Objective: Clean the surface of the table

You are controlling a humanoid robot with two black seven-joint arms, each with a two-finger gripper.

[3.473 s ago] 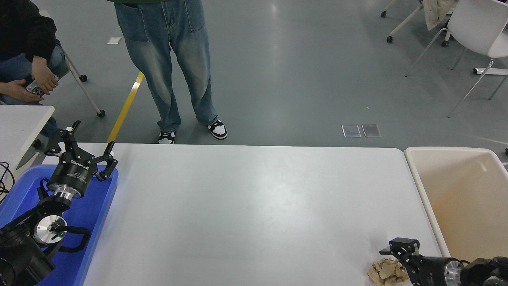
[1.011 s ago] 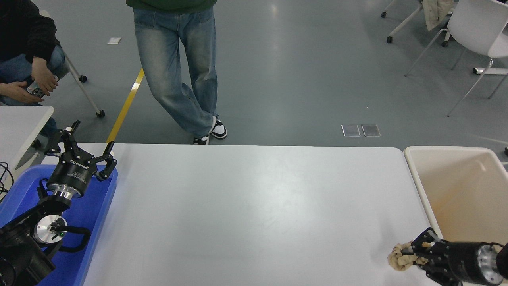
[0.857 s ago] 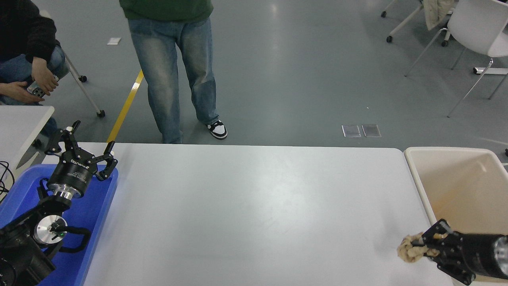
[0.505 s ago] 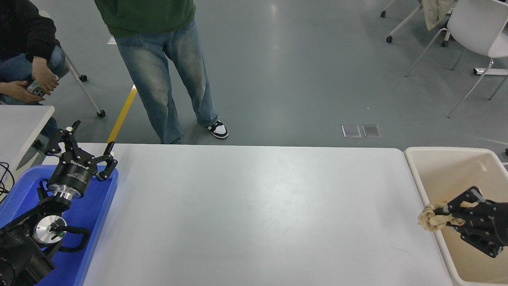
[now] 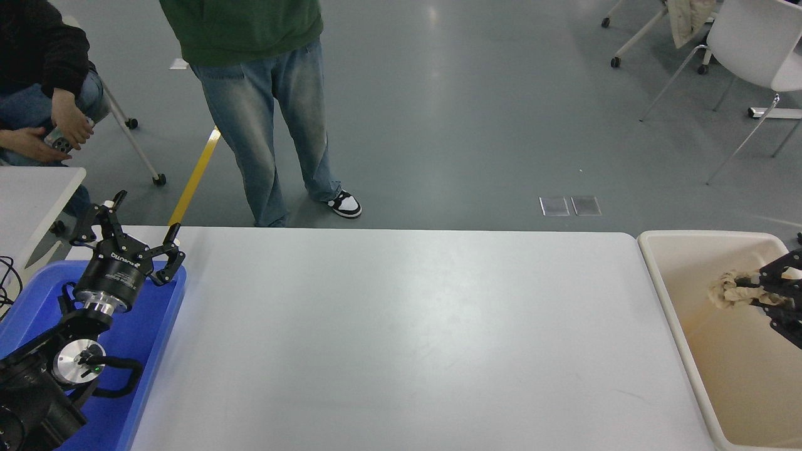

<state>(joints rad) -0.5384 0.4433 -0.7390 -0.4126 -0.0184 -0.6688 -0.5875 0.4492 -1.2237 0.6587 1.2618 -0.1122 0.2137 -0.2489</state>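
Observation:
The table surface point(image 5: 401, 332) is a wide matte white-grey top filling the middle of the head view. My right gripper point(image 5: 742, 293) comes in from the right edge, shut on a crumpled brown paper wad point(image 5: 725, 289), and holds it in the air over the beige bin point(image 5: 664, 294). My left gripper point(image 5: 135, 228) is parked at the lower left over the blue tray point(image 5: 150, 338), its fingers spread open and empty.
The beige bin stands against the table's right end. A person in jeans point(image 5: 276, 125) stands at the far side. A seated person point(image 5: 37, 94) holds a phone at the upper left beside a small white table corner point(image 5: 31, 200). White chairs point(image 5: 752, 44) stand at the upper right.
My right gripper has lifted the paper wad off the table's front right corner and carried it right and away, to above the bin. The standing person has shifted. The left arm has not moved.

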